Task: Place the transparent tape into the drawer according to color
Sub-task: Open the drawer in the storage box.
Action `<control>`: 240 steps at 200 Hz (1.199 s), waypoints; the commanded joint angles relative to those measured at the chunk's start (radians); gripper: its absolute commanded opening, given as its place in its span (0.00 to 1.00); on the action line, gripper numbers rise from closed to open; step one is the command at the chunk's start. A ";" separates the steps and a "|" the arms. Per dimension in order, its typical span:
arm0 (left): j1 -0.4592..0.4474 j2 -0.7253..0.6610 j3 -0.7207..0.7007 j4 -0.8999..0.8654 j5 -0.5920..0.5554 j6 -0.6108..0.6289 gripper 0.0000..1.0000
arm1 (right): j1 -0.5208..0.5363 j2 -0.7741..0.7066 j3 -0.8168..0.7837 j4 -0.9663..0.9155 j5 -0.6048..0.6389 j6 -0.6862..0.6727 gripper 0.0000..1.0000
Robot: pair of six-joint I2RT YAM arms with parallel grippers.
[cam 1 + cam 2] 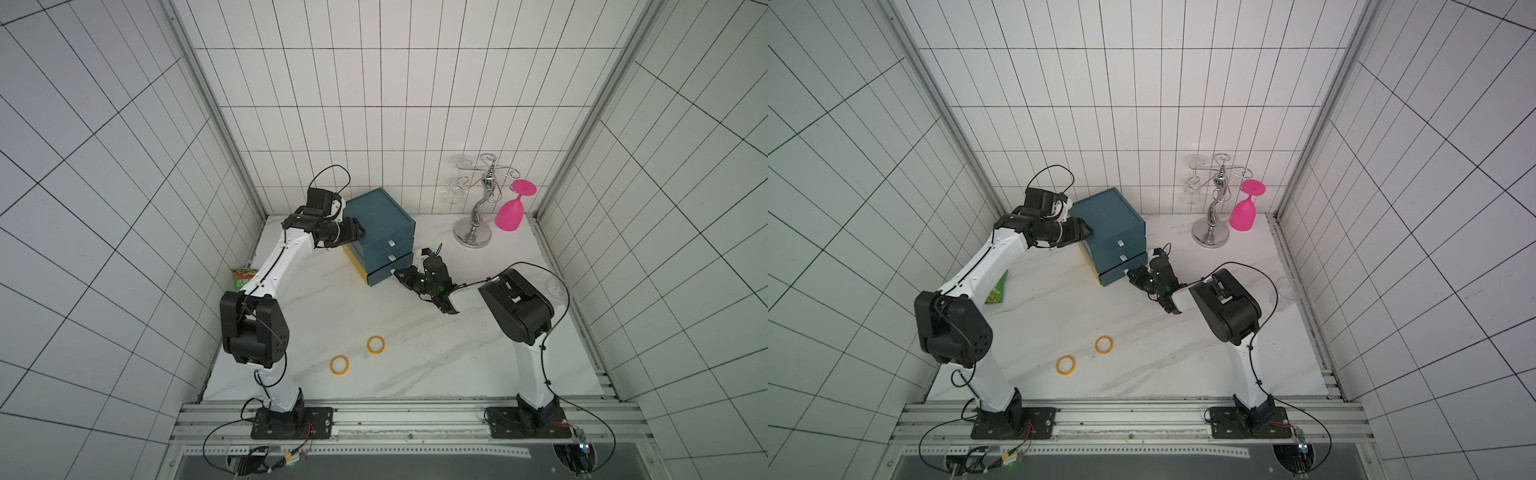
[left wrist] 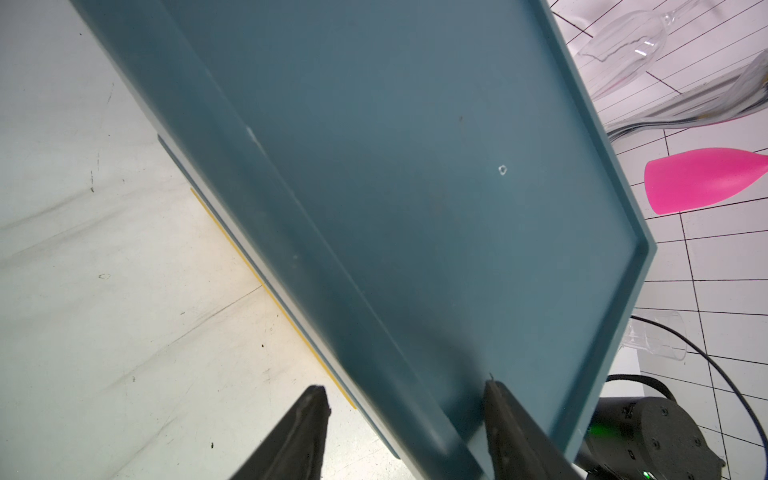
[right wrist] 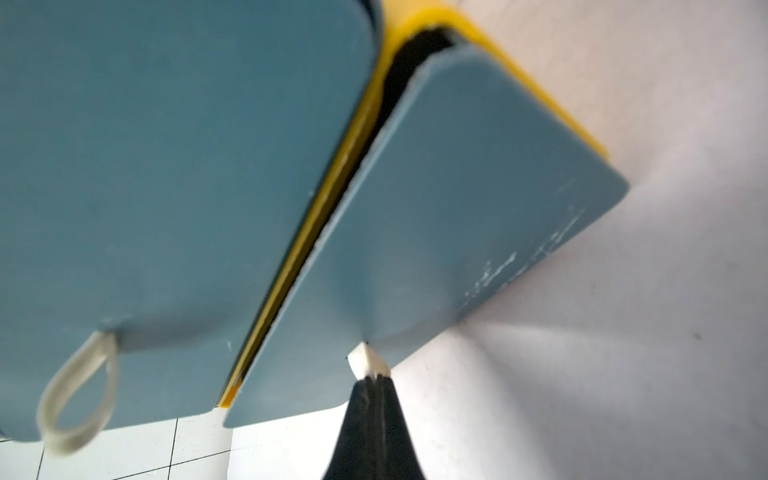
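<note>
Two orange-yellow rolls are seen flat on the table (image 1: pixel 436 374) in both top views, near each other but apart: the farther tape roll (image 1: pixel 375 345) and the nearer tape roll (image 1: pixel 339 365). Both lie toward the front, well apart from either gripper. The right gripper (image 3: pixel 370 376) is pressed together on the white pull tab (image 3: pixel 365 359) of the bottom drawer (image 1: pixel 380 277), which stands slightly out of the blue cabinet (image 1: pixel 378 216). The left gripper (image 2: pixel 405 390) is spread across the cabinet's top edge — one finger on the top panel, the other beside the side wall; contact there cannot be told.
</note>
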 commanded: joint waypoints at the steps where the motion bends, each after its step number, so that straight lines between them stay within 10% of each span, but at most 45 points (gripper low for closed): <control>1: 0.009 0.042 -0.015 -0.077 -0.045 0.025 0.62 | -0.003 -0.052 -0.053 0.024 0.019 0.006 0.00; 219: 0.017 -0.011 -0.070 -0.074 -0.061 0.032 0.67 | 0.088 -0.308 -0.299 -0.100 0.088 -0.025 0.00; 240: 0.017 -0.029 -0.077 -0.072 -0.065 0.028 0.75 | 0.088 -0.355 -0.282 -0.200 0.079 -0.073 0.27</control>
